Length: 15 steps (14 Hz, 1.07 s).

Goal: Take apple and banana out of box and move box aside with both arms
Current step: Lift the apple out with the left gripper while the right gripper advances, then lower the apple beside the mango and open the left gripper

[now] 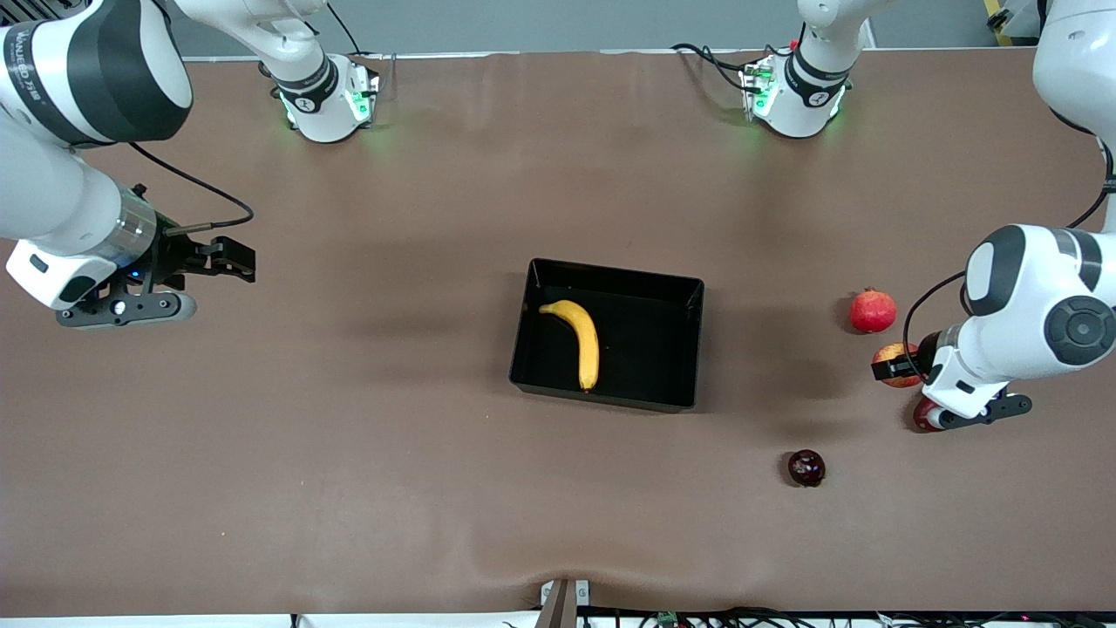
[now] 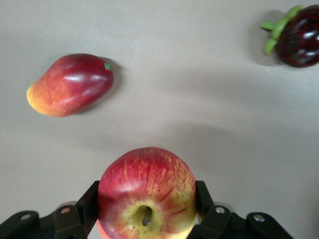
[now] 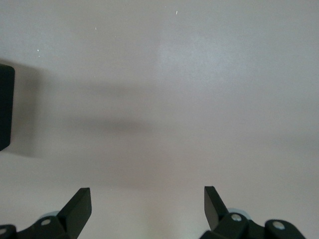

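Observation:
The black box lies at the middle of the table with the yellow banana inside it. My left gripper is shut on the red, yellow-streaked apple and holds it over the table at the left arm's end, beside the pomegranate. In the left wrist view the apple fills the gap between the black fingers. My right gripper hangs open over bare table at the right arm's end. Its wrist view shows the gripper holding nothing and a corner of the box.
A red pomegranate lies just farther from the front camera than the held apple. A dark purple eggplant lies nearer to that camera. Something red shows partly under the left wrist.

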Available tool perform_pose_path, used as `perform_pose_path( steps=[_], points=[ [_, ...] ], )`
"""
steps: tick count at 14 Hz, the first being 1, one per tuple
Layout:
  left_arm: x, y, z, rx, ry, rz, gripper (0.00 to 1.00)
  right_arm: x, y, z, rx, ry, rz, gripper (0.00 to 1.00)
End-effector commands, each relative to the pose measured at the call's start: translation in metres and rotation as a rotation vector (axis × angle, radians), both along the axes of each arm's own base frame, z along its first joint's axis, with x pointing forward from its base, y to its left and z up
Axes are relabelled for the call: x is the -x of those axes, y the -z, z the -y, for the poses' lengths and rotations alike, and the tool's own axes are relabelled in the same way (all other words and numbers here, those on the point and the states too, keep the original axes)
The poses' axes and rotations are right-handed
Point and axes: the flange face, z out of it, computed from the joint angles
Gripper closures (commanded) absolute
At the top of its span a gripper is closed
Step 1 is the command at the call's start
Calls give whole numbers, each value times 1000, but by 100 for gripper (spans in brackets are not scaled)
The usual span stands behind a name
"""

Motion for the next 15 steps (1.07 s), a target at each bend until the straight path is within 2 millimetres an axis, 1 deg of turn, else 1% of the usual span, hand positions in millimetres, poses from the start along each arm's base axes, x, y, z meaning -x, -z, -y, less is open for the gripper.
perform_pose_path(
  steps=[1,2,3,5,8,9,11,12,14,15],
  points=[
    [12,12,-8,-41,62,26,100,-4,-3,0,-3,14,6,0],
    [13,17,-17,-36,88,29,100,-4,-2,0,-3,14,5,0],
    [13,25,-33,-22,104,28,100,-5,1,0,-2,15,-2,0],
    [14,41,-50,8,133,38,100,-7,6,-1,-2,14,-8,0],
    [32,68,-80,27,171,60,100,-7,7,-1,-2,14,-9,0],
    [37,75,-87,20,181,62,100,-7,7,-1,-2,14,-9,0],
    [45,84,-90,-2,211,48,100,-7,7,-1,-2,14,-9,0],
    [47,88,-95,-2,208,50,100,-7,8,-1,-2,14,-11,0],
    [49,98,-98,13,204,51,98,-7,8,-1,-2,14,-11,0],
    [49,102,-97,19,202,47,60,-7,8,-1,-2,14,-11,0]
  ],
)
